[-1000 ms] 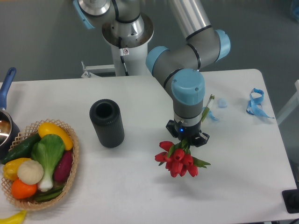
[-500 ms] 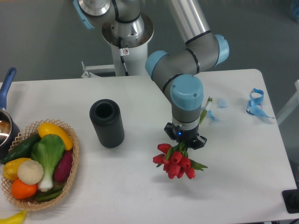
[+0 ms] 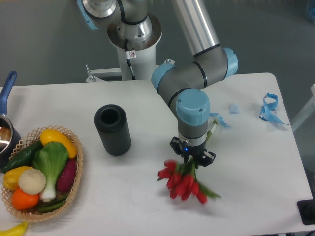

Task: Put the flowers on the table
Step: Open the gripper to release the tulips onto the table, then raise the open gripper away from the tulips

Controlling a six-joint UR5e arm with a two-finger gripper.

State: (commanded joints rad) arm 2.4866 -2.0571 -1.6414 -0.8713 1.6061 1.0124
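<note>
Red tulip heads blur slightly below the pincer [image 3: 192, 158], which is opening and letting go of the stems of the flowers [image 3: 183, 181]. Bunch is heads-down toward the front edge, right of centre; whether it touches the tabletop [image 3: 147, 206] I cannot tell. Low release near the blooms probably suits laying them flat. White matte surface, open patch beneath. Black cylinder [image 3: 112, 130] stands left of the arm; wicker basket [image 3: 74, 189] of vegetables near front-left corner; blue ribbon [image 3: 269, 108] by the right edge. Grey floor behind.
</note>
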